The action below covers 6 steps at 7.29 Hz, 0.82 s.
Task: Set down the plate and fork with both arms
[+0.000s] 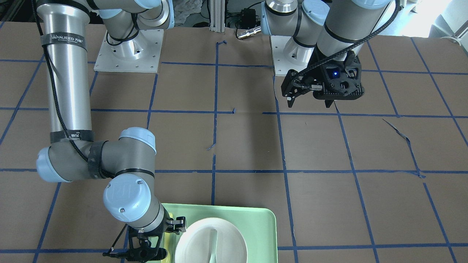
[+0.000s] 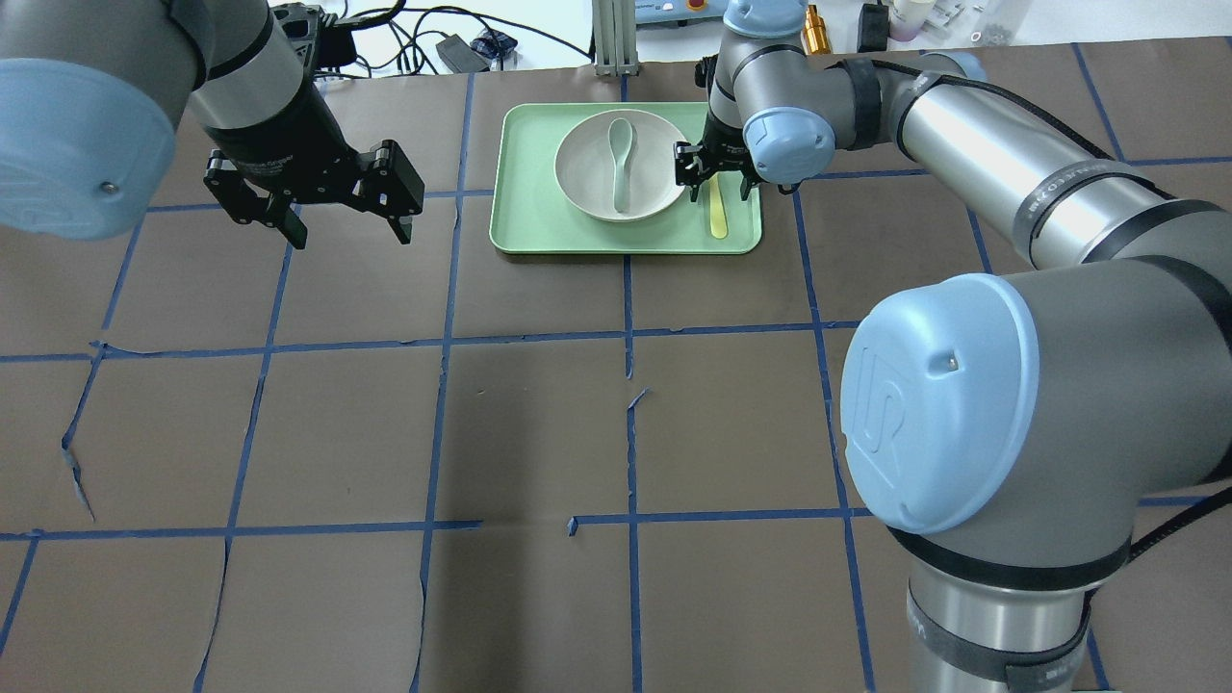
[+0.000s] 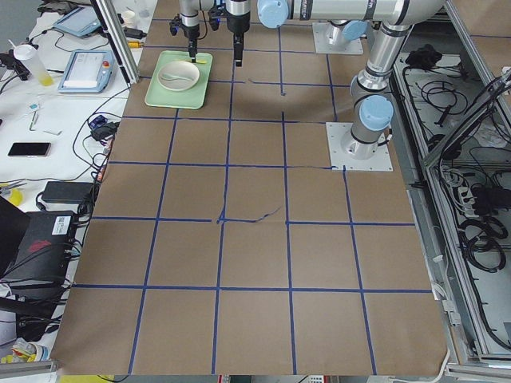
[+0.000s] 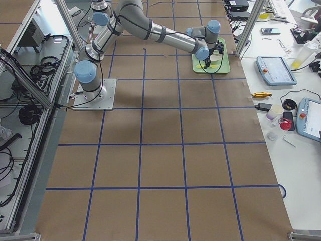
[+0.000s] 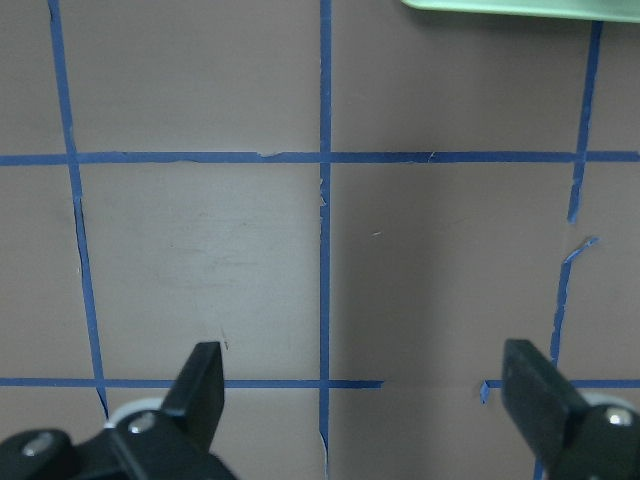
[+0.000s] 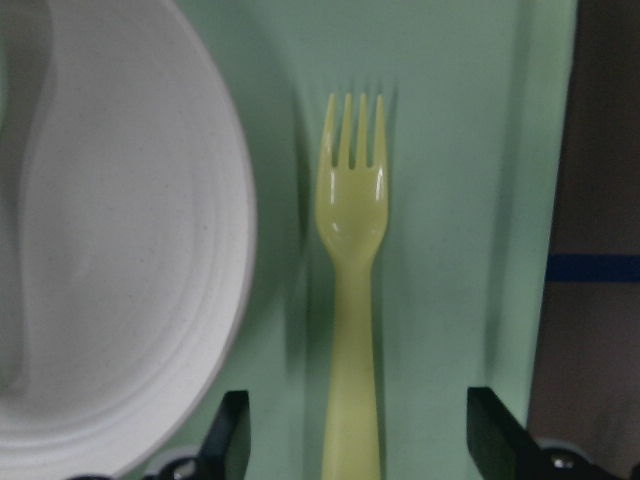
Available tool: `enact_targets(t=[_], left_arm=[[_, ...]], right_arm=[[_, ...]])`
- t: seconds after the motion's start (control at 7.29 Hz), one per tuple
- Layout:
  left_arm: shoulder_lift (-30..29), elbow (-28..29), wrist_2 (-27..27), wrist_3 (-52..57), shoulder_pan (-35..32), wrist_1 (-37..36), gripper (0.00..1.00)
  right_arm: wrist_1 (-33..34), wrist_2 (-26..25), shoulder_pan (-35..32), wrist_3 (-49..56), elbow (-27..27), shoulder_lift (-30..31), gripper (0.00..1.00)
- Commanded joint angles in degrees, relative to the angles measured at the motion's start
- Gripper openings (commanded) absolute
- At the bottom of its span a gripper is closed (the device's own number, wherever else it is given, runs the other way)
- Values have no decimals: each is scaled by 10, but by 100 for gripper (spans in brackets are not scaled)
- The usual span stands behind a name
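Observation:
The white plate (image 2: 585, 178) sits on the green tray (image 2: 539, 226) with a grey-green spoon (image 2: 621, 159) lying in it. The pale yellow fork (image 2: 717, 219) lies on the tray to the right of the plate. In the right wrist view the fork (image 6: 352, 300) lies beside the plate (image 6: 120, 250), tines pointing away. My right gripper (image 2: 717, 181) is open, low over the fork's handle, one finger (image 6: 230, 430) on each side of it. My left gripper (image 2: 349, 234) is open and empty above bare table, left of the tray; it also shows in the left wrist view (image 5: 365, 385).
The tray stands at the table's far edge, with its near edge in the left wrist view (image 5: 520, 5). Brown paper with blue tape lines covers the table (image 2: 539, 433). Cables and small items lie beyond the far edge.

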<state>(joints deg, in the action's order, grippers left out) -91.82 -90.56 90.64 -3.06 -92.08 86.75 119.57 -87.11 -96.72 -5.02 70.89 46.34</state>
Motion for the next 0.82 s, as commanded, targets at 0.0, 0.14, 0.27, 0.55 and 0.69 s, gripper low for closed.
enact_targets(t=[0.0,0.14,0.27,0.55,0.69], left_arm=[[1,1,1,1,1,0,100],[1,3,1,2,1,0,100],[1,4,1,2,1,0,100],[6,0,1,2,1,1,100],[8,-2,2,2,1,1,100]], right_arm=[[-59,-40,8,12,17,76,100],[-91,-59,12,11,47,137,100],[-127,-53,21,10,75,206,100],[-260,-49,29,11,88,321,100],[-291,-51,28,5,100,356,100]])
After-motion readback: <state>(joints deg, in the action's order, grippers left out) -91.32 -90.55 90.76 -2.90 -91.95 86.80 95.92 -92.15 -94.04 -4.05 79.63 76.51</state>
